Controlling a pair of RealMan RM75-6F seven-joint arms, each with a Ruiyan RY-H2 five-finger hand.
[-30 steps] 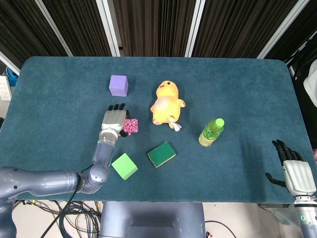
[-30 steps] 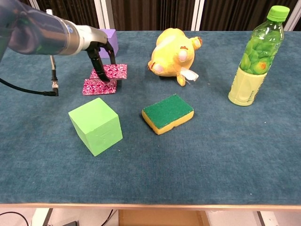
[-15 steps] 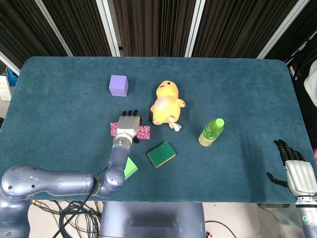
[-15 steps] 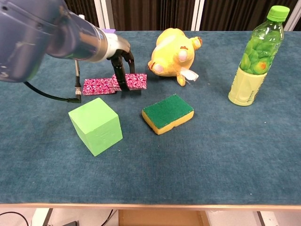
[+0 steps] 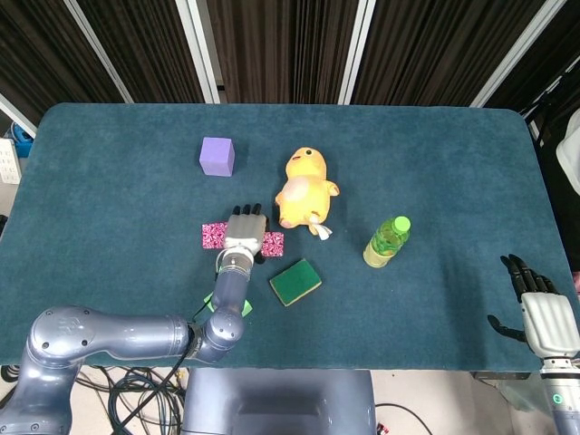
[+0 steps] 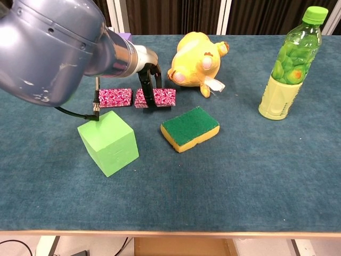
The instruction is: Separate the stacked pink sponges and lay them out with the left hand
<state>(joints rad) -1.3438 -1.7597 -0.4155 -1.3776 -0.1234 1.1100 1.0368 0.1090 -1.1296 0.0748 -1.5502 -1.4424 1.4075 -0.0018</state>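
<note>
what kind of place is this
Likely a robot lab or test bench: a teal cloth-covered table set with assorted props, dark curtains behind, and loose cables on the floor below.

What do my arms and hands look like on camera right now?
The left arm is bulky, rounded, glossy blue-grey metal, with a black cable looping off it to a small plug. The left hand has a silver-white back and black fingers. The right hand matches: pale casing, black fingers.

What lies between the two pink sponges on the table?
Only bare blue cloth: a narrow gap parts the left sponge from the right sponge, which the left hand holds. The chest view shows it.
</note>
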